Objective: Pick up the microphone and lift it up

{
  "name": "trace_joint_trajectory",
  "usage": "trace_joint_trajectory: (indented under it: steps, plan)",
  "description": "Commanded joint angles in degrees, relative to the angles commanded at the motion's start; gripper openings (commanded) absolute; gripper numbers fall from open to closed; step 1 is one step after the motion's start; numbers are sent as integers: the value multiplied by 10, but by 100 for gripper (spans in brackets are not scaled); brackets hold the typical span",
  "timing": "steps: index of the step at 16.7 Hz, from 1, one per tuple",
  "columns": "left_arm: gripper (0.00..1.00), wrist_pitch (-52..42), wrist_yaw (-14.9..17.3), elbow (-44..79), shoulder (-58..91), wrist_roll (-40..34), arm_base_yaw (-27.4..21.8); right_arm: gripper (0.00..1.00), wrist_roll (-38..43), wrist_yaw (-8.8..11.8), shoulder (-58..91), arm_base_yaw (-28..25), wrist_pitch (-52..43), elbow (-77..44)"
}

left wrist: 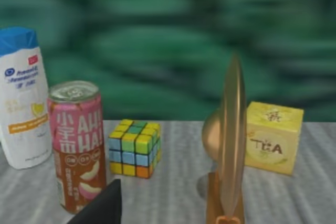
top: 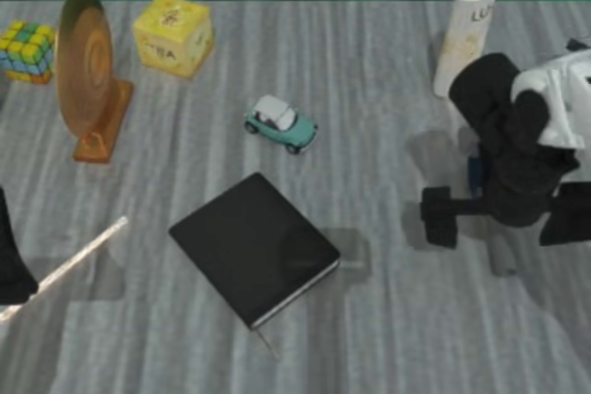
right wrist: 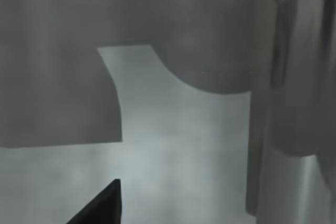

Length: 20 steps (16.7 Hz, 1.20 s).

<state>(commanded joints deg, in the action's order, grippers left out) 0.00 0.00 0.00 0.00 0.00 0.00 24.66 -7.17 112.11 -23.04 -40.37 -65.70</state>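
The microphone lies on the table at the right, mostly hidden beneath my right arm. Only a sliver of its navy head (top: pixel 474 175) and part of its grey handle (top: pixel 503 254) show. My right gripper (top: pixel 501 217) hangs directly over it, open, with one finger on each side of the handle and apart from it. In the right wrist view the grey handle (right wrist: pixel 294 187) runs along one side, and a single dark fingertip (right wrist: pixel 107 203) shows over bare table. My left arm (top: pixel 9 256) is parked at the table's left edge, its gripper open with one fingertip (left wrist: pixel 107 203) in view.
A white lotion bottle (top: pixel 466 29) stands just behind the right arm. A black notebook (top: pixel 254 246) and a toy car (top: pixel 282 124) sit mid-table. At the left are a pale rod (top: pixel 65 269), a bronze disc on a stand (top: pixel 88 71), a tea box (top: pixel 173 34) and a puzzle cube (top: pixel 26 51).
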Motion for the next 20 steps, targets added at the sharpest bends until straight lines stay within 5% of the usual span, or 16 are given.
trace_joint_trajectory:
  steps: [8, 20]
  plan:
    - [100, 0, 0, 0, 0, 0, 0, 100, -7, 0, 53, 8, 86, 36]
    - [100, 0, 0, 0, 0, 0, 0, 10, -7, 0, 53, 8, 86, 36]
